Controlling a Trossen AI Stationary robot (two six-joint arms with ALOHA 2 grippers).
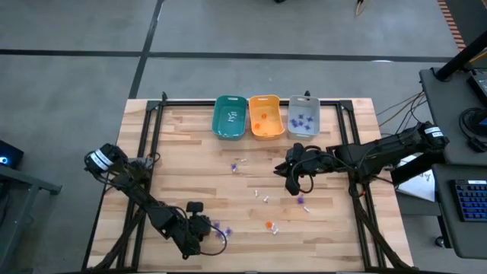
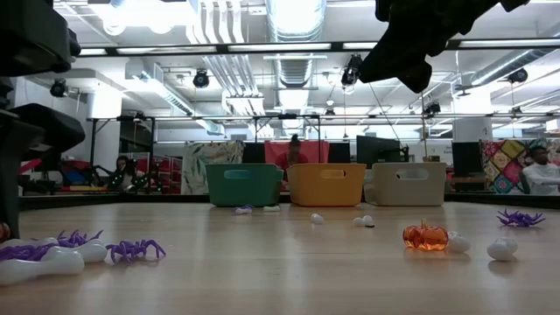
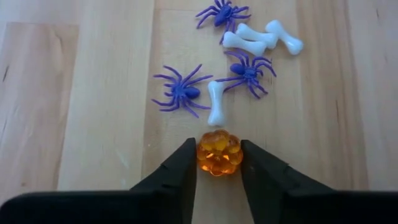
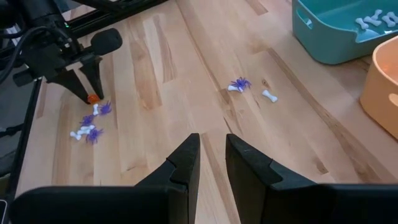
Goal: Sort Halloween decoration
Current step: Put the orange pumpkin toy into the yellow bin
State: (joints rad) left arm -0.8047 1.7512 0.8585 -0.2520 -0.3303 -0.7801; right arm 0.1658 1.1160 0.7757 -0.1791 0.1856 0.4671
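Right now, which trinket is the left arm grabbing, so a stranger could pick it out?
Look at the wooden table's near left part, where the left pincer is down. Between its fingers sits a small orange pumpkin. It is the only orange piece there; its neighbours are purple spiders and white bones.

Pale butcher-block wooden surface (image 1: 190, 183) on grey concrete floor (image 1: 76, 76). Beyond: open workshop, exposed silver ceiling ducts (image 2: 293, 26), bright strip lights, seated people far back, possibly patchwork quilt (image 2: 506, 162) at right.
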